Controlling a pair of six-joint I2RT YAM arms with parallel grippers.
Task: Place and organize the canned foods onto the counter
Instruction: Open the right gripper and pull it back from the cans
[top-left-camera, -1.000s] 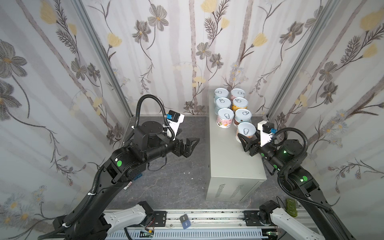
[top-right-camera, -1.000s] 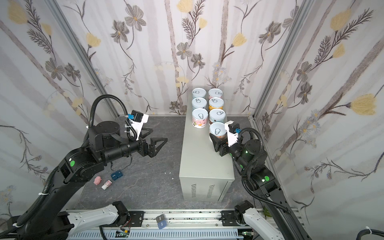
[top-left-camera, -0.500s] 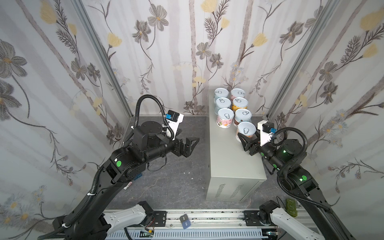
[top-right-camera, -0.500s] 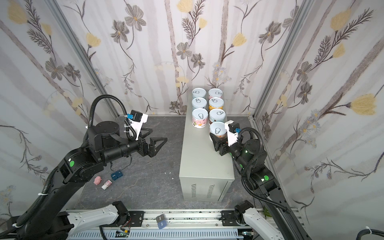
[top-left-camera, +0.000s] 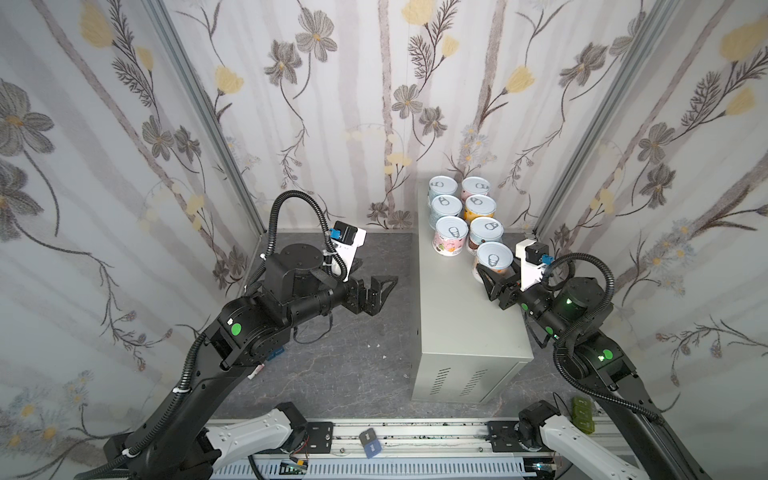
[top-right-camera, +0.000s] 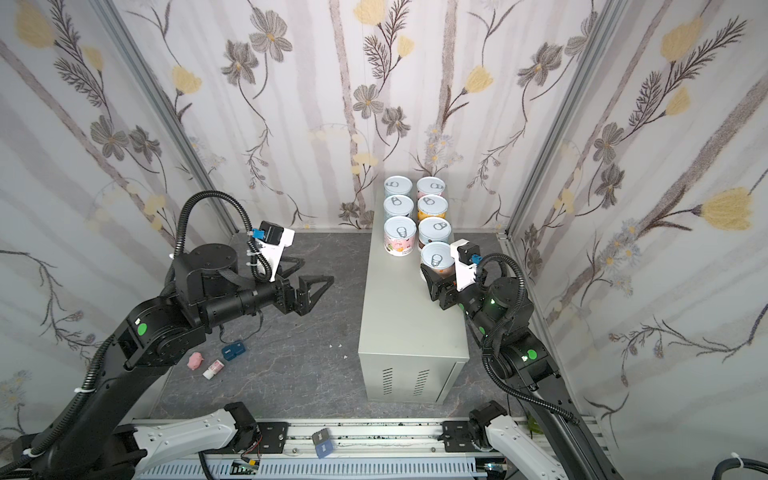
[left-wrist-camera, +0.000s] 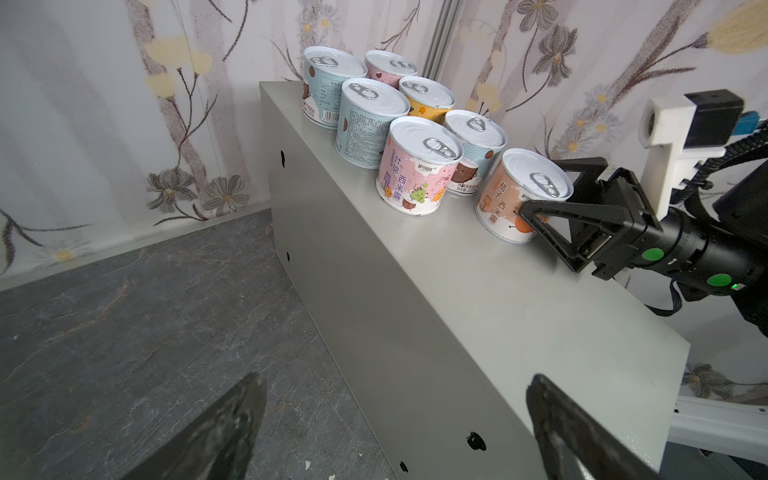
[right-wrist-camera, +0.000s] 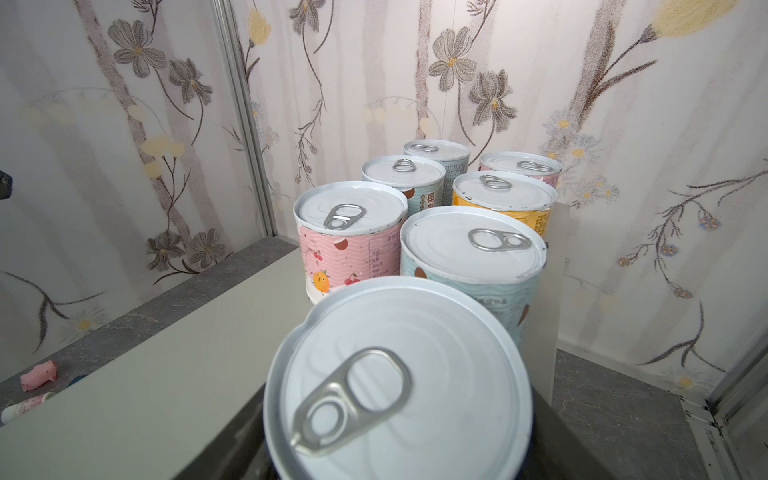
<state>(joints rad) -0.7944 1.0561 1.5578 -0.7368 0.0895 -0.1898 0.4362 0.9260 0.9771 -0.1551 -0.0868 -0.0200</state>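
A booth with walls (top-left-camera: 374, 83) papered in pale stripes and grey and yellow flowers encloses a dark grey marbled floor (top-left-camera: 353, 365). On it stands the counter (top-left-camera: 465, 324), a tall, long box of smooth light-grey metal with a flat top, sharp edges and vent slots (top-right-camera: 405, 382) cut in its near end. On the floor beside the counter, on the left arm's side and well apart from it, lie a pink toy (top-right-camera: 194, 360), a white tube (top-right-camera: 213, 369) and a blue block (top-right-camera: 232, 350). A metal rail (top-right-camera: 374, 434) runs across beyond the counter's near end. All seven cans (top-left-camera: 446, 205) stand upright on the counter's far half, packed close in two rows: three on the left arm's side, four on the right arm's side. They are short cylinders alike in size, with pale silver lids, ring pulls and pastel labels in light blue, pink and orange, some with cartoon fruit. The orange can (left-wrist-camera: 505, 199), last in the longer row and nearest the counter's middle, stands just beside its light-blue neighbour. The right gripper (top-left-camera: 496, 270), black with triangular fingers, reaches in low over the counter top and clasps that can on either side. The left gripper (top-left-camera: 376, 276) hangs above the floor beside the counter, fingers spread wide and holding nothing.
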